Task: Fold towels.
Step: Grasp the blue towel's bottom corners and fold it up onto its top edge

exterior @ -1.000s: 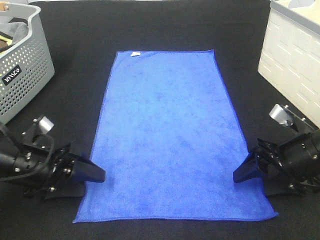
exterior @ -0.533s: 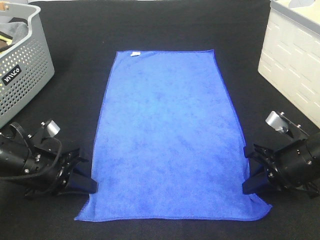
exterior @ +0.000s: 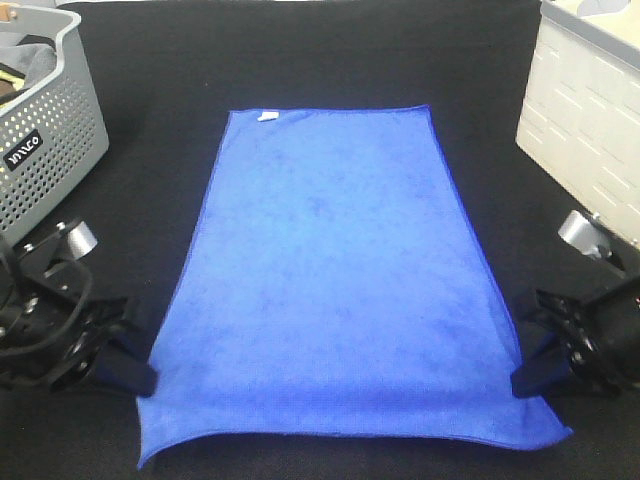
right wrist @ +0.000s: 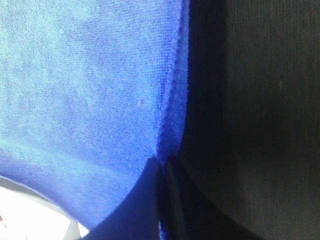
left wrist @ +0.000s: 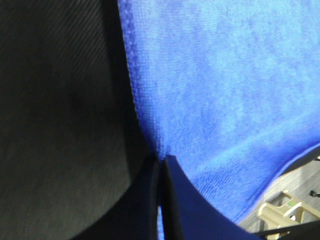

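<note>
Along towel point(exterior: 330, 280) sides, L gripper point(exterior: 138, 376), R gripper point(exterior: 524, 379) clamped, tips hidden

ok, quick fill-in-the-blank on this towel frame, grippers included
1. The left gripper and right gripper each pinch a long edge of the ____.
2. The tag on the towel's far short edge is ____.
3. In the high view, the perforated basket stands on the ____ side.
Missing: towel; white; left.

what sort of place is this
Probably a robot lab bench set up for laundry folding: black-covered table, blue towel spread out, grey perforated basket and white bin alongside.
</note>
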`<control>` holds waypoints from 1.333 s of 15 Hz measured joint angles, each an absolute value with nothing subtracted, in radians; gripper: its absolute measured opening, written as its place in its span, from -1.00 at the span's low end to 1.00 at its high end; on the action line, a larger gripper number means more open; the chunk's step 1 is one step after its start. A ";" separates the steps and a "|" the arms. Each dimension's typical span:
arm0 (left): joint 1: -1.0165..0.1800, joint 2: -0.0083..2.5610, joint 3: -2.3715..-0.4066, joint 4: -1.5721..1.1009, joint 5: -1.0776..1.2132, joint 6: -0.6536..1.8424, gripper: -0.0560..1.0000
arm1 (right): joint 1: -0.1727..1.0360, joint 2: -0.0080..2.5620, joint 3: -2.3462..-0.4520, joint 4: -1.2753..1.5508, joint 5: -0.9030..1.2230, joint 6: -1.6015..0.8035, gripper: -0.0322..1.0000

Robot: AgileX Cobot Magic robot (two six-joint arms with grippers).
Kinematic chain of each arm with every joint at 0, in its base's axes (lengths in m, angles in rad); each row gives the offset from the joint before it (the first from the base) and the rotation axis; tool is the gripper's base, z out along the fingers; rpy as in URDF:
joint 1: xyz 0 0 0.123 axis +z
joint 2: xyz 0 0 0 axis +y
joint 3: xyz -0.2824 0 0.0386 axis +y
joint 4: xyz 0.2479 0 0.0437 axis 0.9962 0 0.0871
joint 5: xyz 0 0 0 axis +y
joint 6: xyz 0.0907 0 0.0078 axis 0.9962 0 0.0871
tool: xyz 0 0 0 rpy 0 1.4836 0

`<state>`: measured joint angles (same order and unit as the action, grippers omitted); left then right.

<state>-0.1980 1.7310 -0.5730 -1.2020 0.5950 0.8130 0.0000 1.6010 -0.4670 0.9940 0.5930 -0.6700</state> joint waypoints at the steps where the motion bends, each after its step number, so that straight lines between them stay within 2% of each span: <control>1: -0.198 1.731 -0.573 -1.202 0.595 0.813 -0.89 | 0.000 1.601 -0.467 0.994 0.593 -0.670 -0.94; 6: -0.202 1.529 -0.372 -1.126 0.607 0.733 -0.89 | 0.000 1.429 -0.296 0.991 0.616 -0.644 -0.94; 9: -0.202 1.464 -0.344 -1.136 0.598 0.731 -0.89 | 0.000 1.369 -0.295 1.000 0.622 -0.644 -0.94; 15: -0.202 1.471 -0.568 -1.168 0.441 0.757 -0.89 | 0.000 1.389 -0.585 0.981 0.631 -0.645 -0.94; 20: -0.203 1.630 -0.816 -1.168 0.358 0.776 -0.89 | 0.000 1.659 -0.931 0.962 0.662 -0.645 -0.94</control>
